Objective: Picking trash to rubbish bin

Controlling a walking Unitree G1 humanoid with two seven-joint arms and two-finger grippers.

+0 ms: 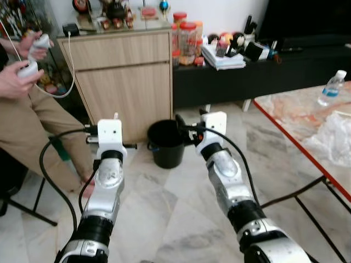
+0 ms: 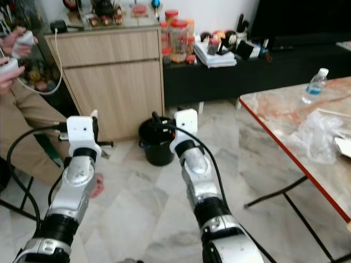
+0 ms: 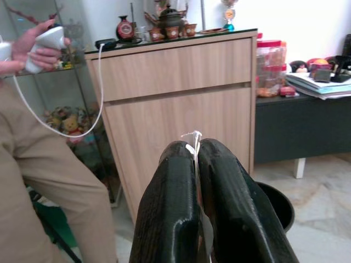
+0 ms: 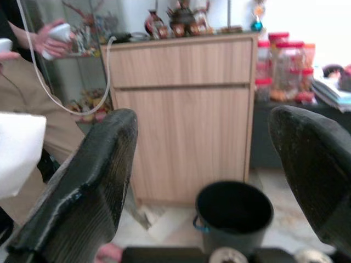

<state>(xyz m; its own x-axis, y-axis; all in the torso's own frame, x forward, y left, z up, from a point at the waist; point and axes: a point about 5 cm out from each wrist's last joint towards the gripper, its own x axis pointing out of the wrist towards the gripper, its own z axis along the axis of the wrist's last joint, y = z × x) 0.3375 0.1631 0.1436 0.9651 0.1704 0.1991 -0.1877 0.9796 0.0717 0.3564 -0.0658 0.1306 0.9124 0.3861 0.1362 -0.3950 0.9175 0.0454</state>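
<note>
Marble-tiled living-room floor (image 1: 164,219), pale and veined, backing onto a white wall.

Long black low unit (image 1: 263,71) against the wall, stacked with jars, papers and small clutter; likely permanent storage, no part in the job.

Wooden cabinet (image 1: 123,76), light oak, ornaments on top, standing beside the low unit.

Table (image 2: 285,123) with red edging on the right, carrying a crumpled clear plastic bag (image 2: 318,134) and a water bottle (image 2: 314,86); possibly further rubbish awaiting collection, though uncertain.

Seated person (image 1: 33,126) on the left, tan trousers, both hands on white corded controllers, presumably steering.

Rubbish bin (image 1: 166,143), black, round, open-topped, on the floor just in front of the cabinet; set between the two raised arms, so reachable by either.

Right gripper (image 4: 203,181), fingers spread wide apart, nothing between them, aimed level at the cabinet front; reads as unloaded or readying.

Left gripper (image 3: 197,164), fingers pressed together on a thin white scrap (image 3: 193,141), poking out at the tips; held level and short of the bin, to its left, pending release over the opening.

Scrap judged light and flimsy; may cling to the pads on release.
</note>
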